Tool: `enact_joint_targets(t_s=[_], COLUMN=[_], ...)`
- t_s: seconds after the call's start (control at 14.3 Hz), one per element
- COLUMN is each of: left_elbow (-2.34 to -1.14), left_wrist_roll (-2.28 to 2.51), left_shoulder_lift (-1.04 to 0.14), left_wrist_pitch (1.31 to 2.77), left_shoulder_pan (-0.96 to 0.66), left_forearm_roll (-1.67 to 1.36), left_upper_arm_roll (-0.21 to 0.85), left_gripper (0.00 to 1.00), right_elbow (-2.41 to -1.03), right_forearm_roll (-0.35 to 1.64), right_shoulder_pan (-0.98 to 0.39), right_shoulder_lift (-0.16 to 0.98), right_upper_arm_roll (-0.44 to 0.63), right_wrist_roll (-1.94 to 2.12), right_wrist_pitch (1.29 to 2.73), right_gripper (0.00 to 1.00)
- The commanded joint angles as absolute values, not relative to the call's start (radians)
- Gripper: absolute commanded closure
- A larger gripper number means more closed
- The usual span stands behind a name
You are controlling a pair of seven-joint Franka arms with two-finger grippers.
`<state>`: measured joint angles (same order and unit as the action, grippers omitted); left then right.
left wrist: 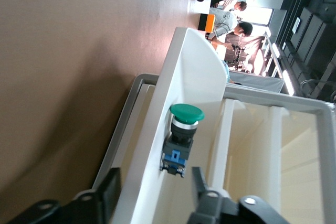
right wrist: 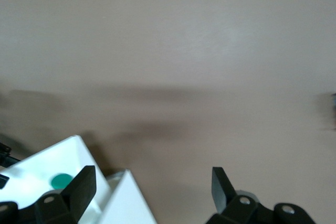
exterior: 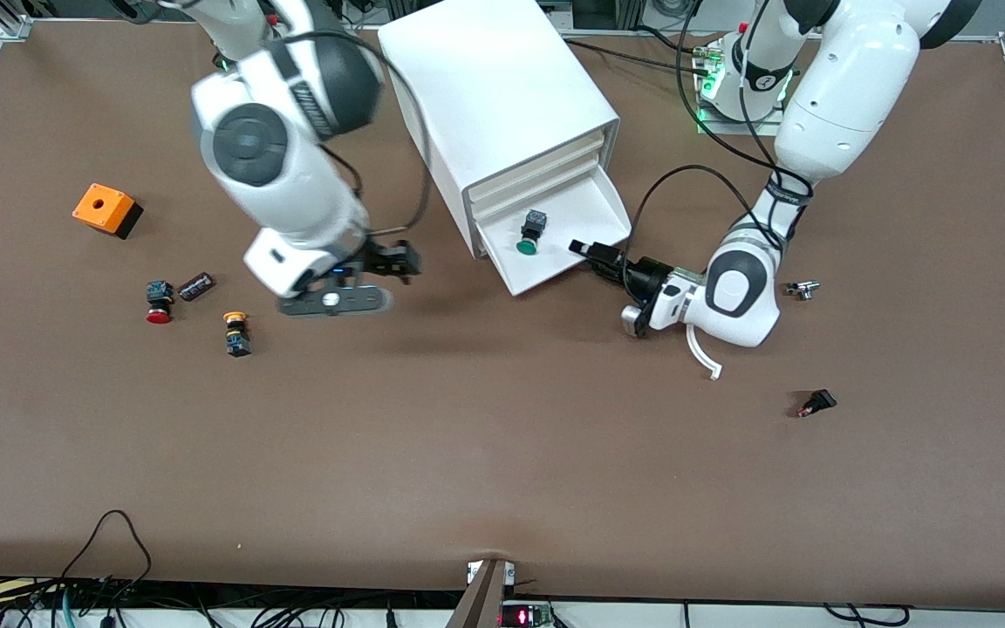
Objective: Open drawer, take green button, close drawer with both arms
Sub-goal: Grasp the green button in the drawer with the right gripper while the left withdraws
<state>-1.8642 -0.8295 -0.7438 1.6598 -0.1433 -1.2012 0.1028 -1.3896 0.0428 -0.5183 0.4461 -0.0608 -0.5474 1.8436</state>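
The white cabinet (exterior: 502, 96) stands toward the robots' bases. Its lowest drawer (exterior: 555, 270) is pulled out. The green-capped button (exterior: 527, 236) lies in it on its side. My left gripper (exterior: 587, 250) is open at the drawer's corner toward the left arm's end. In the left wrist view the left gripper (left wrist: 155, 192) straddles the drawer's front edge, with the button (left wrist: 182, 136) just inside. My right gripper (exterior: 399, 260) is open and empty over the table beside the cabinet. The right wrist view shows its fingers (right wrist: 84, 182), the cabinet's corner (right wrist: 123, 200) and the button's cap (right wrist: 61, 181).
Toward the right arm's end lie an orange box (exterior: 105, 209), a red-capped button (exterior: 158, 303), a yellow-capped button (exterior: 236, 331) and a small dark part (exterior: 196, 285). Toward the left arm's end lie a small metal part (exterior: 803, 289) and a black part (exterior: 816, 403).
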Motion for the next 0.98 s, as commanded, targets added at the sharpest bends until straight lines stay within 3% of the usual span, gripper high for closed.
enact_joint_targets(t_s=[0.0,0.42,0.91], left_elbow=[-1.842,-1.668,-1.591], left_wrist_roll=[-0.761,-0.631,-0.586], left_shoulder_lift=[-0.724,-0.678,-0.52], left_wrist_pitch=[1.609,1.48,1.477], left_shoulder_pan=[-0.054,0.113,0.166], left_forearm_roll=[-1.111,-0.763,-0.333], left_upper_arm_roll=[0.11,0.109,0.107], left_gripper=[0.0,0.0,0.0], right_elbow=[-1.254,-1.108,-1.114], right_forearm_roll=[0.034,-0.026,-0.028], right_shoulder_pan=[-0.595,-0.754,-0.867], right_shoulder_lift=[0.553,0.77,0.819], right_upper_arm_roll=[-0.049,-0.041,-0.043], right_wrist_roll=[-0.702,-1.039,-1.294], right_wrist_pitch=[1.842,1.916,1.933], right_gripper=[0.02,0.03,0.03])
